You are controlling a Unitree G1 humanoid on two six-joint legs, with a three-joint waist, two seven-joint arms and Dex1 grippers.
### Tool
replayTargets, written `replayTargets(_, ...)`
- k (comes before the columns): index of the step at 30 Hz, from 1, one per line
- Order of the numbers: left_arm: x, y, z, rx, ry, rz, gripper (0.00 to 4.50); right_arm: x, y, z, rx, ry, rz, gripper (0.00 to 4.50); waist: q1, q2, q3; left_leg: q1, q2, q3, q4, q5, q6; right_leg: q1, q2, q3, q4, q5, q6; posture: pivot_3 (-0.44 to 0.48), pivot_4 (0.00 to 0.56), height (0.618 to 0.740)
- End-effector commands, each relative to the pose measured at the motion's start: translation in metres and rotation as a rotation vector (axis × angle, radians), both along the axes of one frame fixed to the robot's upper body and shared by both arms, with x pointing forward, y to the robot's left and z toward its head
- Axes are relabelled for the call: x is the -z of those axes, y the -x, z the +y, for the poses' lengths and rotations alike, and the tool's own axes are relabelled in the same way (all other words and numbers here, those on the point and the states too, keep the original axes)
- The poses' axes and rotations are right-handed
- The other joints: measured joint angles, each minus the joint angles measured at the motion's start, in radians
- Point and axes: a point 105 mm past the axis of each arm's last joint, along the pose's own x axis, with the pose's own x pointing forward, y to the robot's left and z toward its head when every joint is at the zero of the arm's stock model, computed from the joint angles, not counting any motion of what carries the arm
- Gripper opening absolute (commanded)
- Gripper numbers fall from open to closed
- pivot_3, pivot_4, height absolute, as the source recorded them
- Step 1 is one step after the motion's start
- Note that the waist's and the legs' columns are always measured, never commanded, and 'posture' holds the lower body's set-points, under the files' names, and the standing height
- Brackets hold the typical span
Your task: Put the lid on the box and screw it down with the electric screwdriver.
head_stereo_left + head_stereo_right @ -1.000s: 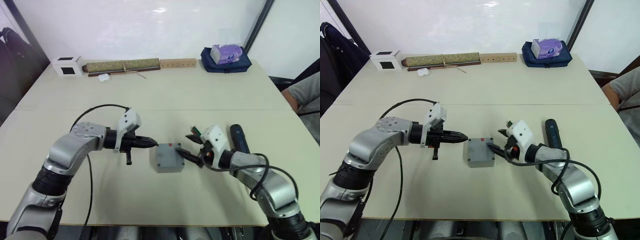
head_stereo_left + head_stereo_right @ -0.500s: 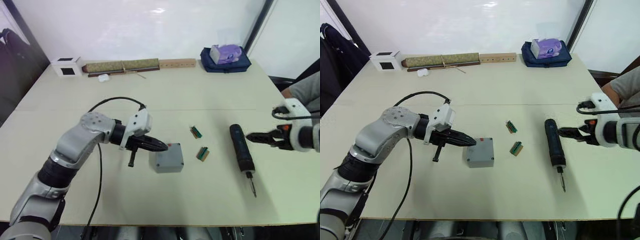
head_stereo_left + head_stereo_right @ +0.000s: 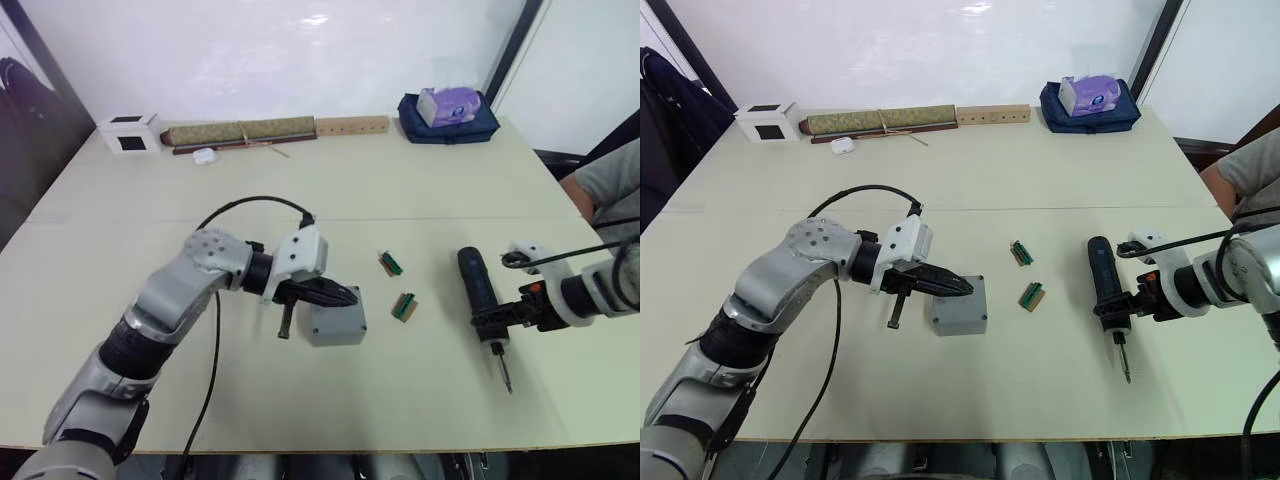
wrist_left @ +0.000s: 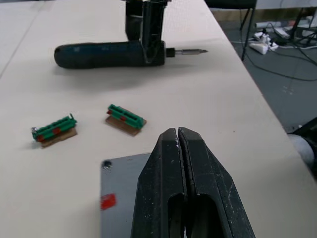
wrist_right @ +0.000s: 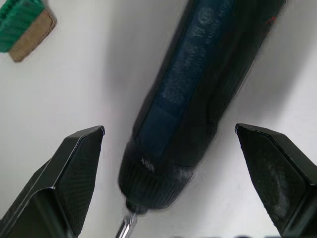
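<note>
A: Start at the left fingers (image 4: 179, 163). How do they stand?

B: Pressed tight together with nothing between them, tips over the top face of the box (image 3: 337, 319). The lid (image 4: 118, 196) is already seated on it, grey, with a red sticker on the far part of the top face. I can't tell if the tips touch it or hang just above.

A: And the right fingers (image 5: 81, 161)?

B: Spread wide, one on each side of the electric screwdriver (image 3: 479, 291), down at its front end where the metal bit comes out. They straddle it with a gap on each side; they aren't touching it.

A: Where does the screwdriver lie?

B: Flat on the bench (image 3: 400, 190), well to the right of the box, bit pointing toward the robot.

A: Anything between them?

B: Two small green connector pieces (image 3: 391, 264), apart from each other. At the far edge sit a white cube (image 3: 129, 131), a long rolled mat (image 3: 243, 131) and a tissue pack on a blue cloth (image 3: 447, 107).
</note>
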Motion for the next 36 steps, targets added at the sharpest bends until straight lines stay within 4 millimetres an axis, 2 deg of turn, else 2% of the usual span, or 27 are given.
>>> replayTargets(1,-0.013,0.007,-0.002,0.011,0.023,-0.051,0.00,0.005,-0.004,0.001,-0.019,0.014,-0.003,4.41,0.001,-0.001,0.000,0.000,0.000,0.000,0.000,0.000,0.000,0.000,0.000,0.000,0.000,0.000,0.000,0.000,0.150,0.740)
replayTargets(2,-0.014,0.008,-0.002,0.014,0.020,-0.051,0.00,0.007,-0.005,0.001,-0.023,0.018,0.000,4.41,0.002,-0.002,0.000,0.000,0.000,-0.001,0.000,0.000,0.000,0.001,0.000,-0.001,0.000,0.000,0.000,0.000,0.150,0.740)
replayTargets(5,-0.014,0.011,-0.003,0.018,0.017,-0.050,0.00,0.011,-0.004,0.001,-0.037,0.035,0.005,3.82,0.001,-0.003,-0.001,0.000,0.000,0.000,0.001,0.000,0.000,0.001,-0.001,0.000,0.000,0.000,0.000,0.000,0.150,0.740)
replayTargets(6,-0.014,0.011,-0.003,0.016,0.016,-0.051,0.00,0.013,-0.004,-0.001,-0.033,0.048,0.012,3.36,0.000,-0.003,-0.001,0.000,0.000,0.000,0.001,0.000,0.000,0.001,-0.001,0.000,0.000,0.000,0.000,0.000,0.150,0.740)
replayTargets(9,-0.014,0.009,-0.002,0.009,0.013,-0.055,0.00,0.017,-0.002,-0.005,-0.034,0.089,0.021,2.52,0.000,-0.003,-0.001,0.001,0.000,0.000,0.001,0.000,0.000,0.001,0.000,0.000,0.000,0.000,0.000,0.000,0.150,0.740)
replayTargets(12,-0.015,0.007,-0.001,0.007,0.009,-0.060,0.00,0.020,0.001,-0.006,-0.040,0.101,0.028,1.89,0.002,-0.004,-0.002,0.001,0.000,0.000,0.001,0.000,0.000,0.001,0.000,-0.001,0.000,0.000,0.000,0.000,0.150,0.740)
replayTargets(15,-0.015,0.005,-0.001,0.004,0.009,-0.060,0.00,0.019,0.000,-0.008,-0.027,0.100,0.013,1.89,0.003,-0.006,-0.003,0.001,0.000,-0.001,0.001,0.000,0.000,0.002,0.000,-0.001,0.000,0.000,0.000,0.000,0.150,0.740)
replayTargets(17,-0.014,0.001,0.001,-0.011,0.010,-0.056,0.00,0.009,-0.011,-0.014,-0.002,0.110,-0.050,1.89,0.003,-0.006,-0.003,0.001,0.000,-0.001,0.001,0.000,0.000,0.002,0.000,-0.001,0.000,0.000,0.000,0.000,0.150,0.740)
replayTargets(19,-0.011,-0.005,0.006,-0.040,0.004,-0.047,0.00,-0.012,-0.034,-0.019,-0.001,0.119,-0.195,1.89,0.000,-0.006,-0.003,0.001,0.000,0.000,0.001,0.000,0.000,0.002,0.000,-0.001,0.000,0.000,0.000,0.000,0.150,0.740)
replayTargets(21,-0.007,-0.015,0.013,-0.090,0.004,-0.026,0.00,-0.051,-0.058,-0.002,-0.078,0.017,-0.439,1.89,-0.009,-0.006,-0.002,0.002,0.000,0.002,0.002,0.000,0.000,0.002,0.000,0.001,0.000,0.000,0.000,0.000,0.150,0.740)
replayTargets(22,-0.005,-0.022,0.017,-0.120,0.006,-0.012,0.00,-0.082,-0.071,0.011,-0.062,-0.117,-0.598,1.89,-0.014,-0.003,-0.001,0.002,0.000,0.003,0.002,0.000,0.000,0.002,-0.001,0.001,0.000,0.001,0.001,0.000,0.150,0.740)
replayTargets(24,-0.003,-0.030,0.023,-0.160,0.012,0.010,0.00,-0.132,-0.092,0.016,0.075,-0.217,-1.007,1.89,-0.029,-0.002,0.000,0.001,0.000,0.004,0.001,0.000,0.000,-0.001,0.000,0.002,0.001,0.001,0.001,0.000,0.150,0.740)
replayTargets(25,-0.002,-0.030,0.025,-0.162,0.015,0.024,0.00,-0.143,-0.094,0.014,0.149,-0.234,-1.122,1.89,-0.030,-0.002,0.000,0.000,0.000,0.003,0.001,0.000,0.000,-0.003,0.001,0.003,0.003,0.001,0.001,0.000,0.150,0.740)
replayTargets(27,0.000,-0.030,0.027,-0.159,0.003,0.032,0.00,-0.149,-0.089,0.028,0.203,-0.324,-1.183,1.89,-0.018,-0.001,0.000,-0.002,0.001,0.001,0.000,0.001,-0.001,-0.006,0.001,0.003,0.007,-0.001,0.000,0.000,0.150,0.740)
replayTargets(30,0.003,-0.032,0.028,-0.158,-0.009,0.037,0.00,-0.171,-0.065,0.071,0.161,-0.685,-1.277,1.89,0.002,-0.001,-0.001,-0.008,0.002,-0.001,-0.002,0.002,-0.003,-0.014,0.001,0.001,0.011,-0.003,-0.003,0.000,0.150,0.740)
replayTargets(31,0.003,-0.033,0.028,-0.157,-0.013,0.039,0.00,-0.174,-0.058,0.079,0.163,-0.791,-1.278,1.89,0.002,-0.001,-0.001,-0.010,0.003,0.000,-0.002,0.002,-0.004,-0.016,0.000,0.001,0.011,-0.003,-0.003,0.000,0.150,0.740)
replayTargets(34,0.006,-0.032,0.025,-0.143,-0.017,0.054,0.00,-0.152,-0.045,0.107,0.094,-0.726,-1.287,1.89,0.008,-0.001,-0.001,-0.013,0.001,0.000,0.000,0.003,-0.005,-0.018,-0.002,0.001,0.011,-0.002,-0.003,0.000,0.150,0.740)
replayTargets(36,0.008,-0.033,0.022,-0.132,-0.018,0.058,0.00,-0.145,-0.036,0.122,0.034,-0.732,-1.292,1.89,0.008,-0.001,-0.001,-0.013,-0.001,0.000,0.001,0.003,-0.005,-0.016,-0.004,0.000,0.011,-0.002,-0.002,0.000,0.150,0.740)
